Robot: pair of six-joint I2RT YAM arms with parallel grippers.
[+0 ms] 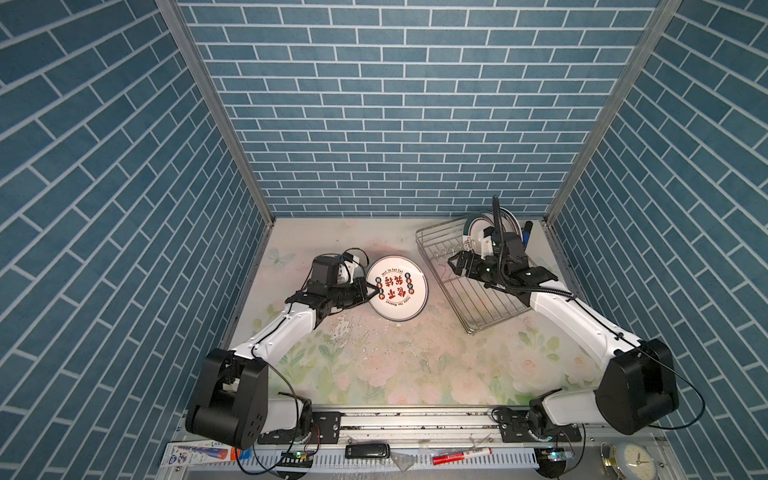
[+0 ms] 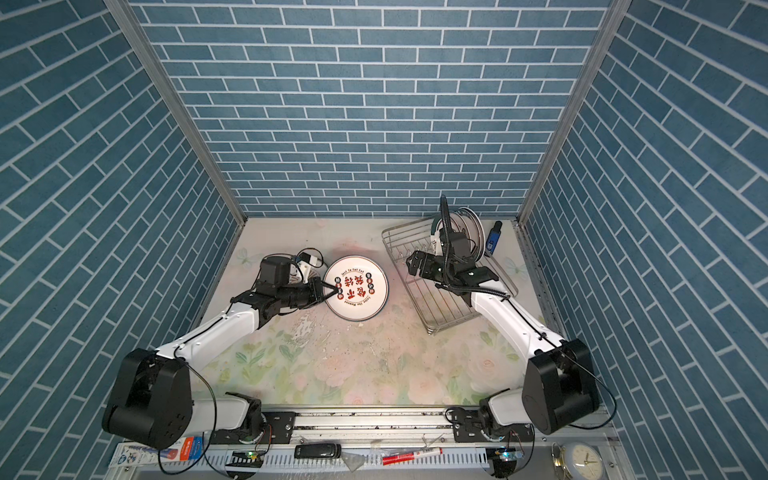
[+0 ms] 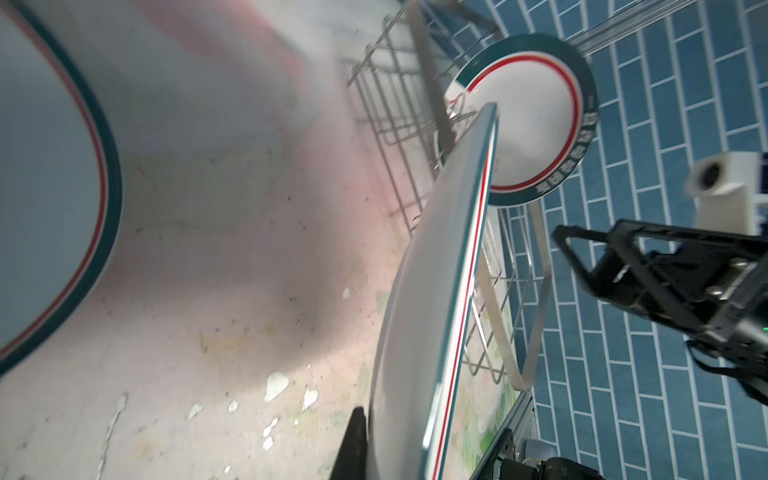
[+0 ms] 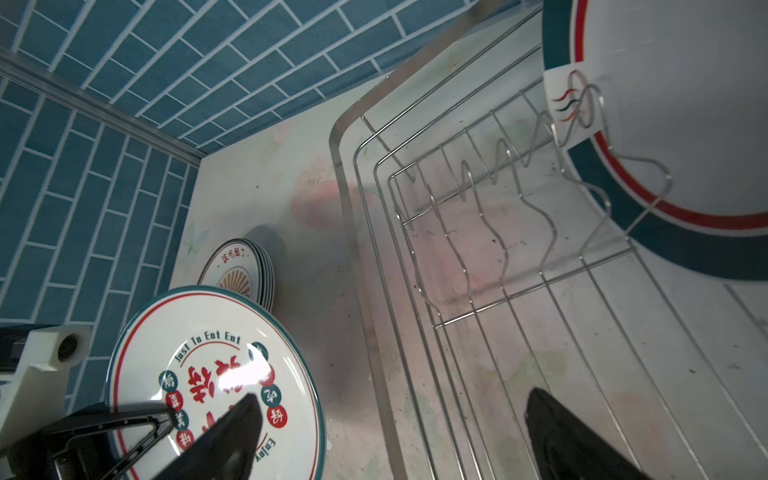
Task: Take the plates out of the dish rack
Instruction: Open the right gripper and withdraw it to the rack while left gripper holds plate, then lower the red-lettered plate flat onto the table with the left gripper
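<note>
Right gripper (image 1: 454,262) spread wide, empty, over rack (image 1: 478,303). Rack plates (image 4: 685,124) stand on edge at far end, just beyond it, faces toward it. I judge right arm nearer. Left gripper (image 1: 374,292), well apart, pinches printed plate (image 1: 399,305) by rim above table.

This is a robot lab made to look like a kitchen: two robot arms (image 1: 282,328) on a metal rail (image 1: 415,417), blue brick paper walls (image 1: 374,104), a flowery table (image 1: 395,365), and a dish rack (image 1: 482,307) with plates (image 4: 685,124).

One dish rack (image 1: 473,303); plates (image 1: 397,288) number several, overlapping, exact count unclear.
</note>
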